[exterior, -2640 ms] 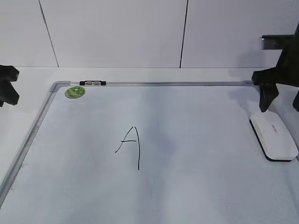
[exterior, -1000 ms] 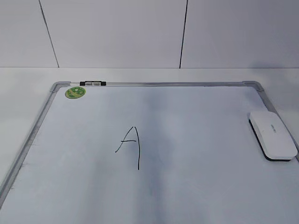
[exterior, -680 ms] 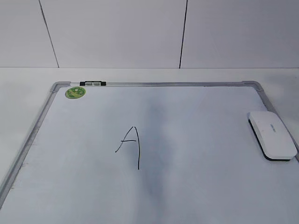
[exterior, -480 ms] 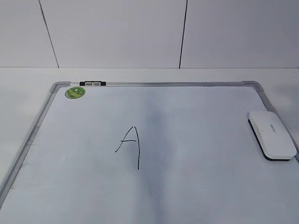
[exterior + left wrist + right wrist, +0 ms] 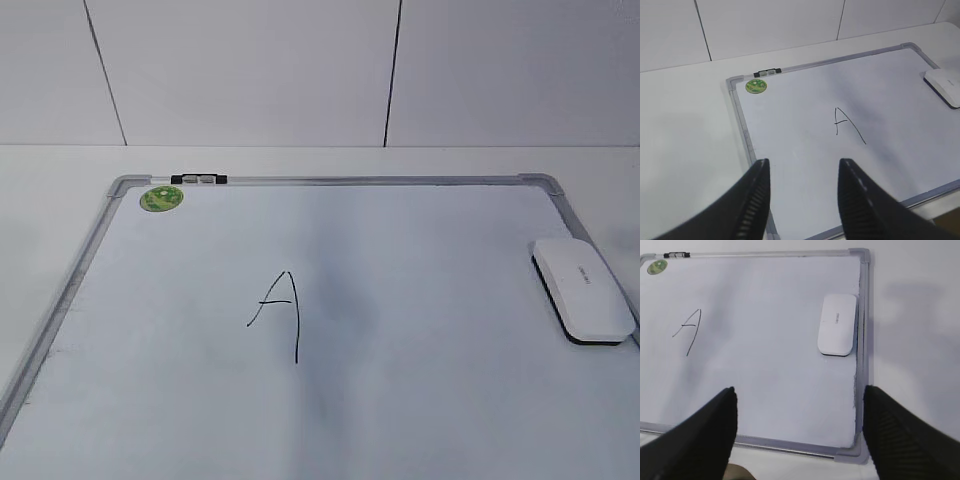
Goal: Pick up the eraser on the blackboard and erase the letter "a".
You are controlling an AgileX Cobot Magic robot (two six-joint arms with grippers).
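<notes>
Board wiped, eraser parked.
We see only the capital A [image 5: 280, 312] left; the eraser [image 5: 583, 290] lies at the blackboard [image 5: 330, 181] edge, both pincers [image 5: 802, 195] [image 5: 797, 427] spread wide, holding nothing.

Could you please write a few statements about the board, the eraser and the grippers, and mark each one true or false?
1. The eraser lies on the blackboard near its right edge. True.
2. The right gripper grips the eraser. False: it is open and well apart from it.
3. A capital "A" is the only writing visible. True.
4. The green sticker sits beside the eraser. False: it is at the far left corner.
5. The left gripper is open and holds nothing. True.
</notes>
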